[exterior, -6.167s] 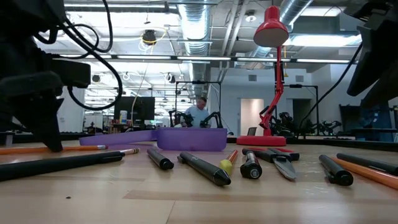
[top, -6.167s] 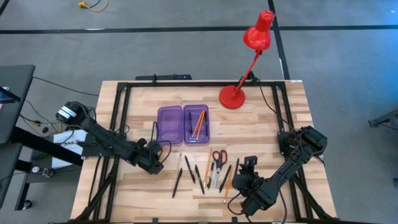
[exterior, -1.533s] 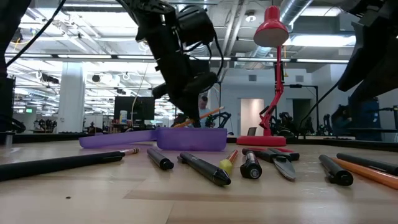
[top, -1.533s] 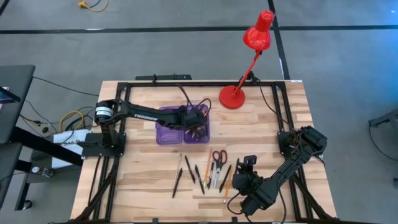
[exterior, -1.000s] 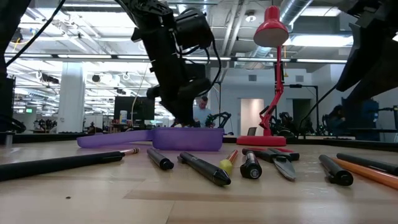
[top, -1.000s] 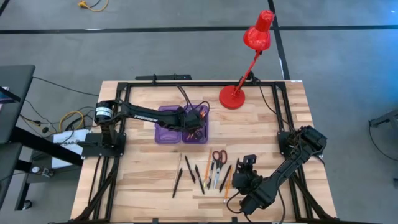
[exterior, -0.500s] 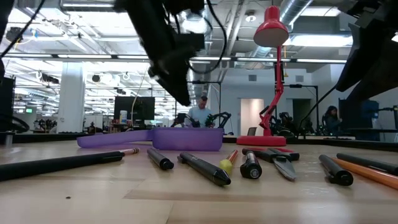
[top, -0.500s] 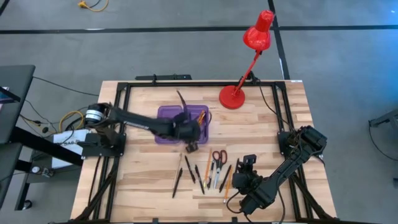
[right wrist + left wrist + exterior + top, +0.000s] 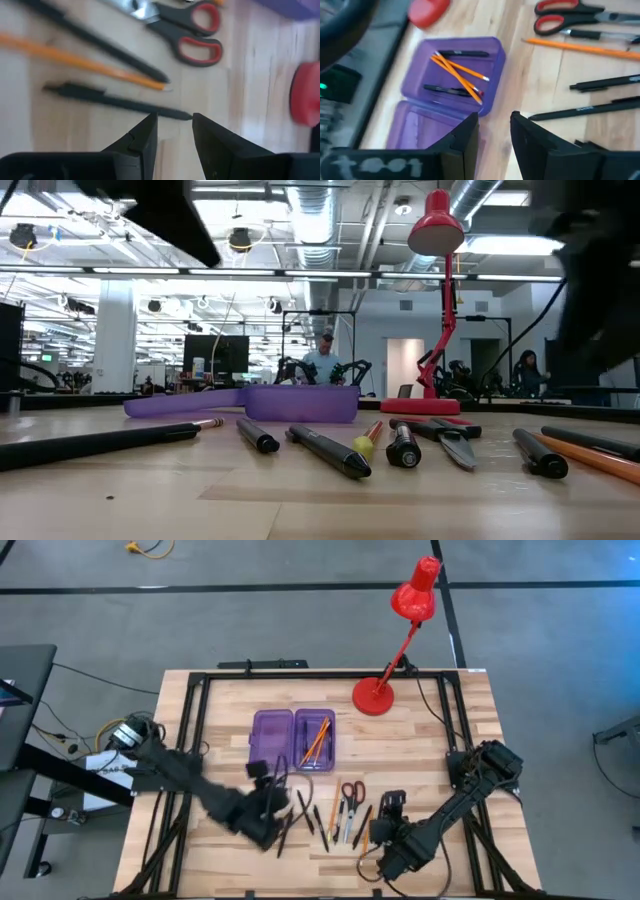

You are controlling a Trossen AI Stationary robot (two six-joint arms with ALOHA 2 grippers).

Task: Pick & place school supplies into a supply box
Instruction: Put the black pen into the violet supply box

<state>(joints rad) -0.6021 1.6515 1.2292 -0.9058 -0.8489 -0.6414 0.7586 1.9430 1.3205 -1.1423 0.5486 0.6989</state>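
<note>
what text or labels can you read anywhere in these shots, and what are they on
None can be read with confidence.
Left arm: pale lettering in its wrist view, too blurred to read.
Black pens: faint marks on the barrels, too small to read.
Purple pencil case, scissors, red desk lamp: no lettering visible.
</note>
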